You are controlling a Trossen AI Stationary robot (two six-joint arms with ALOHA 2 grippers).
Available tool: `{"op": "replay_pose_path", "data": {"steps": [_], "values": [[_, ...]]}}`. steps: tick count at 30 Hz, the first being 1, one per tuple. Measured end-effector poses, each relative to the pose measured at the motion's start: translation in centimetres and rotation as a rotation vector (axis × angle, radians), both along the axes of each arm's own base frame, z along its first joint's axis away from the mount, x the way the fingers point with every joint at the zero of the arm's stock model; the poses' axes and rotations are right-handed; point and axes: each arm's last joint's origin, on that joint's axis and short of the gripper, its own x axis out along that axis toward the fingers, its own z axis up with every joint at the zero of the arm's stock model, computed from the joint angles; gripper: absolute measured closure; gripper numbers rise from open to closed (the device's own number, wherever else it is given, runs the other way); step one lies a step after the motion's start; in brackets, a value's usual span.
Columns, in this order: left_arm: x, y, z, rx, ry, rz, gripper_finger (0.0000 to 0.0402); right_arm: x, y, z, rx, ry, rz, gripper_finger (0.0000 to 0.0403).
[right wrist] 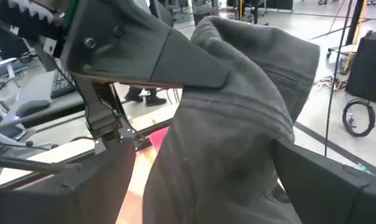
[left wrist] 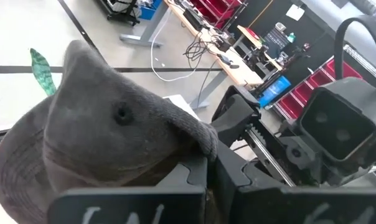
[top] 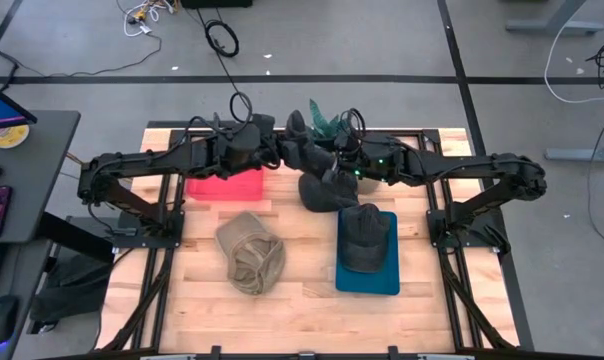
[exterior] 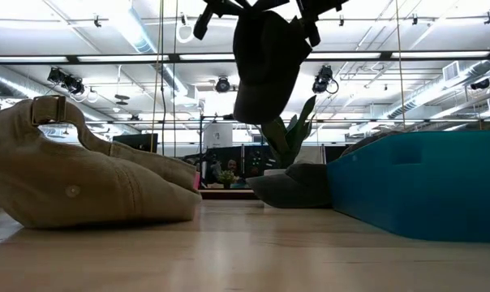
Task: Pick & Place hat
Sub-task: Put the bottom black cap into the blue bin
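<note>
You had the left gripper [top: 279, 152] clamped on and the right gripper [top: 334, 160] open around 1 dark grey fabric hat [top: 304, 150], raised above the wooden table [top: 302, 300]

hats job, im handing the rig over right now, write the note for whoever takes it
Left gripper and right gripper: left shut on, right open around a dark grey hat, held in the air between them over the table's far middle.
Blue tray: one dark cap already on it.
Red tray: under the left arm, no hat seen on it.
Tan hat: loose on the table, near middle.
Another dark hat lies on the table beneath the grippers.
Left: set the held hat down, then the loose ones.
</note>
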Motion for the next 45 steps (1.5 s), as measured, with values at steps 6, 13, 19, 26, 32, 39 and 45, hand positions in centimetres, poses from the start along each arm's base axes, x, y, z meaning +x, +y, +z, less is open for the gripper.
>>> {"op": "replay_pose_path", "data": {"steps": [6,13,19,26,32,39,45], "values": [[0.0,0.0,0.0,0.0,0.0,-0.019,0.0398,0.0,0.0,0.0,-0.007,0.004,0.0,0.013],[0.0,-0.1,0.0,0.0,0.001,-0.024,0.0389,0.0,0.1,0.0,0.001,0.007,0.034,0.0337],[0.0,-0.4,0.1,0.017,0.014,-0.083,0.0383,-0.2,-0.2,0.2,0.087,0.007,0.128,0.0388],[-1.1,-1.6,1.2,0.13,0.033,-0.147,0.034,-0.6,-1.0,0.6,0.129,0.068,0.158,0.0394],[-2.3,-2.1,2.4,0.187,0.013,-0.17,0.0266,-0.9,-1.0,1.7,0.145,0.086,0.207,0.0394],[-4.0,-2.5,4.0,0.242,-0.023,-0.174,0.0199,-2.0,-1.1,2.6,0.115,0.237,0.225,0.0395],[-5.0,-2.5,4.5,0.284,-0.014,-0.146,0.0184,-5.3,-0.8,4.2,0.054,0.318,0.282,0.0397]]}}
